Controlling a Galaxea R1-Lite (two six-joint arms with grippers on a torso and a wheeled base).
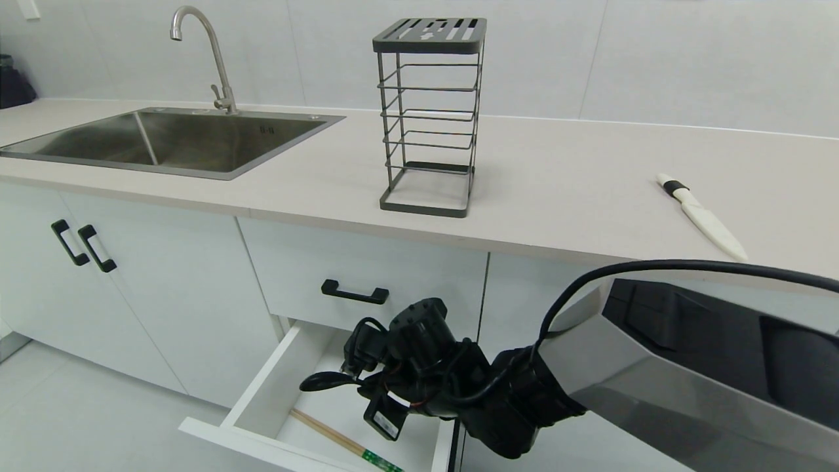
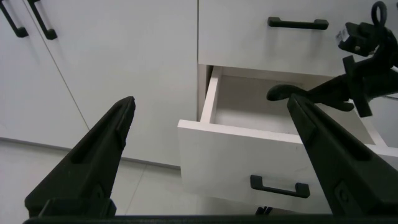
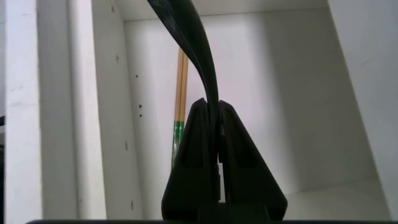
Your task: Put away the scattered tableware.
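Observation:
My right gripper (image 1: 359, 381) is shut on the handle of a black spoon (image 1: 324, 381) and holds it above the open white drawer (image 1: 257, 387). In the right wrist view the spoon (image 3: 193, 37) curves up from the shut gripper (image 3: 219, 124) over the drawer floor (image 3: 273, 106), where a pair of wooden chopsticks (image 3: 181, 93) lies. The chopsticks (image 1: 335, 437) rest near the drawer's front. A white knife (image 1: 701, 216) with a black band lies on the counter at the right. My left gripper (image 2: 211, 102) is open, low in front of the drawer (image 2: 249, 134), and holds nothing.
A dark wire rack (image 1: 429, 118) stands mid-counter. The steel sink (image 1: 170, 137) and faucet (image 1: 210, 52) are at the left. A closed drawer with a black handle (image 1: 354, 292) sits above the open one; cabinet doors (image 1: 85, 246) are to the left.

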